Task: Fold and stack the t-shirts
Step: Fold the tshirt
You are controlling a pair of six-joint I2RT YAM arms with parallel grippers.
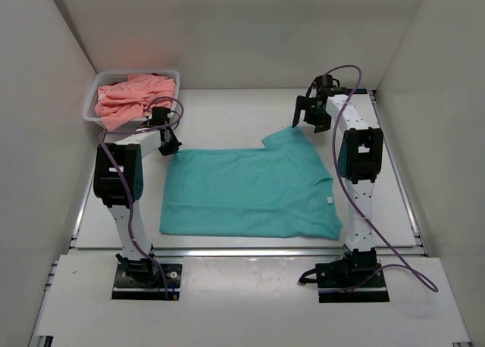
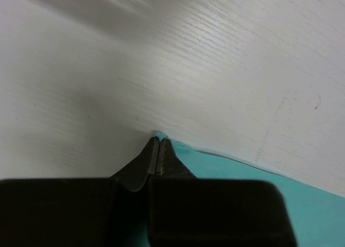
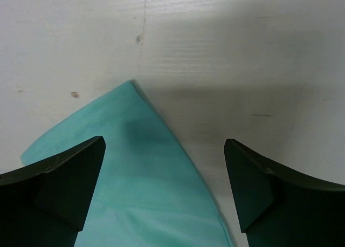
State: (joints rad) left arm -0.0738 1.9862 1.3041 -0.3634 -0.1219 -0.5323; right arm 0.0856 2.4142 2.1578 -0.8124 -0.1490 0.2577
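Observation:
A teal-green t-shirt [image 1: 246,192] lies spread flat on the white table, its small white neck label [image 1: 331,201] at the right edge. My left gripper [image 1: 170,144] is at the shirt's far left corner, shut on that corner; a bit of teal cloth [image 2: 159,134] shows at the fingertips. My right gripper [image 1: 311,120] is open and hovers above the shirt's far right sleeve tip [image 3: 137,150], one finger over the cloth and one over bare table. Salmon-pink t-shirts [image 1: 129,97] lie crumpled in the basket.
A white mesh basket [image 1: 101,82] stands at the back left corner, close behind my left arm. White walls enclose the table on three sides. A metal rail [image 1: 250,250] runs along the table's near edge.

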